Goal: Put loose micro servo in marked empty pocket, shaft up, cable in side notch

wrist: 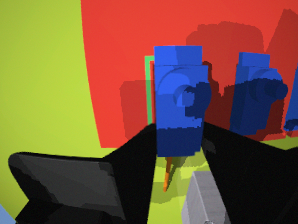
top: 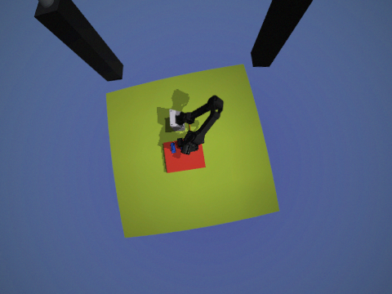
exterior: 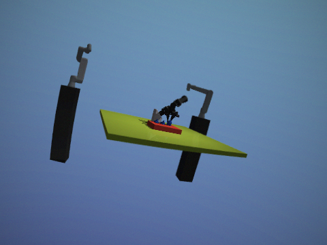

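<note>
The loose blue micro servo [wrist: 167,112] [exterior: 169,122] is between the fingers of my gripper [wrist: 179,134], which is shut on it. Its round output shaft faces up toward the wrist camera. Its orange cable [wrist: 166,175] hangs from the end near the fingers. The servo is over the red deck [wrist: 125,25] [top: 185,163] [exterior: 175,131], low above or at its surface; any gap cannot be told. The left edge of a green outline [wrist: 148,90] shows beside the servo. The servo hides the pocket, and the side notch cannot be made out. The arm hides the held servo in the top view.
Other blue servos stand on the deck, one [wrist: 245,100] right of the held one in the wrist view, another [wrist: 292,95] at the edge. A grey block [wrist: 200,192] [top: 174,118] is beside the deck on the yellow-green table [top: 229,180]. Two dark pillars [exterior: 65,126] [exterior: 189,167] stand beyond.
</note>
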`<state>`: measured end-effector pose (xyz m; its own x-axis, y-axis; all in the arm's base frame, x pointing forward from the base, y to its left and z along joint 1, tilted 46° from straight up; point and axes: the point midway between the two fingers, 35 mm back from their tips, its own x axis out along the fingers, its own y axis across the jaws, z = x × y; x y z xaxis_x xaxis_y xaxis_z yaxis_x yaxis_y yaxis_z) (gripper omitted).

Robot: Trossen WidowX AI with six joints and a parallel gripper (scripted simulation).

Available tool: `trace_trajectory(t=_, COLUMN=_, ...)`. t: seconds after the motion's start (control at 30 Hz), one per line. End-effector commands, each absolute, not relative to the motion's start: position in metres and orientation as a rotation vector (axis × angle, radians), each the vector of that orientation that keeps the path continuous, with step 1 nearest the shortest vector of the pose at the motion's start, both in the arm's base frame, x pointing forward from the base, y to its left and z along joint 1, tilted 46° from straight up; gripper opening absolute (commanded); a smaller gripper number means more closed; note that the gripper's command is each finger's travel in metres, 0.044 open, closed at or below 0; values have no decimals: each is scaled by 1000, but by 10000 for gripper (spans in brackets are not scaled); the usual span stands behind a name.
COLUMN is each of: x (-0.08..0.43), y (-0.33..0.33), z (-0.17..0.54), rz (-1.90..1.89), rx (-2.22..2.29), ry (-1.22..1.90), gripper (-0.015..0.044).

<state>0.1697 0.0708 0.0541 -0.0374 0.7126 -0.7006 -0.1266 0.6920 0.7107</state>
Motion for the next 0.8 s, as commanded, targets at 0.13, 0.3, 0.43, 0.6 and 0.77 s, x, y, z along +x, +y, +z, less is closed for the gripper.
trace_trajectory(t=0.13, x=170, y=76, z=50, rz=724, rx=519, ry=1461, gripper=0)
trace_trajectory(t=0.3, x=169, y=79, z=47, rz=724, rx=519, ry=1461, gripper=0)
trace_trajectory(t=0.43, x=169, y=81, z=44, rz=724, rx=519, ry=1461, gripper=0)
trace_trajectory(t=0.6, x=169, y=84, z=42, rz=724, rx=520, ry=1461, gripper=0)
trace_trajectory(t=0.77, x=169, y=87, z=39, rz=724, rx=520, ry=1461, gripper=0)
